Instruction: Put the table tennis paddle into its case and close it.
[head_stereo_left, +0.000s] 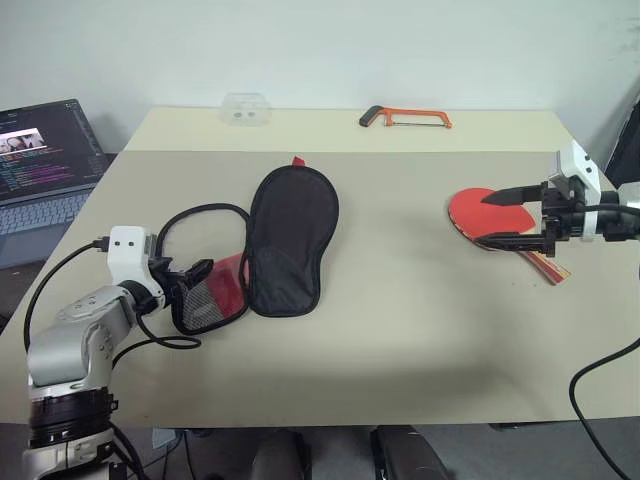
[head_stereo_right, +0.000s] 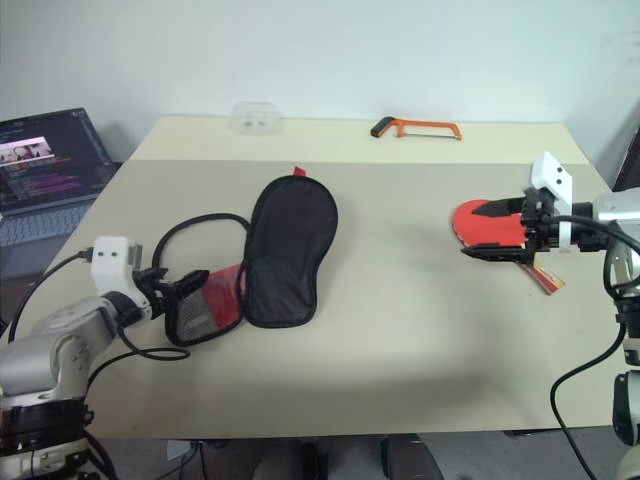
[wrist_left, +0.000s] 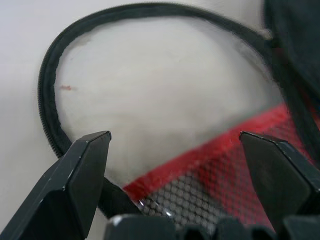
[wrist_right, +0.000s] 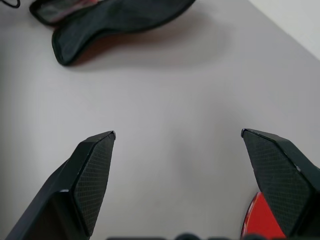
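Observation:
The case (head_stereo_left: 290, 240) lies unzipped left of the table's centre, black face up, and its red mesh-pocket flap (head_stereo_left: 215, 295) is folded out toward my left arm. My left gripper (head_stereo_left: 195, 285) stands open at that flap, its fingers either side of the red mesh (wrist_left: 210, 185) and the zip edge (wrist_left: 50, 90), gripping nothing. The table tennis paddle (head_stereo_left: 470, 208) lies at the right, red face up, with its striped handle (head_stereo_left: 550, 266) pointing toward the table's front right. My right gripper (head_stereo_left: 485, 220) hovers open over the blade, holding nothing. In the right wrist view a sliver of the red paddle (wrist_right: 252, 220) sits by one finger.
An orange hacksaw (head_stereo_left: 405, 118) and a clear plastic piece (head_stereo_left: 245, 108) lie at the table's far edge. An open laptop (head_stereo_left: 40, 165) stands off the table's left side. A black cable (head_stereo_left: 165, 340) trails from my left wrist over the table.

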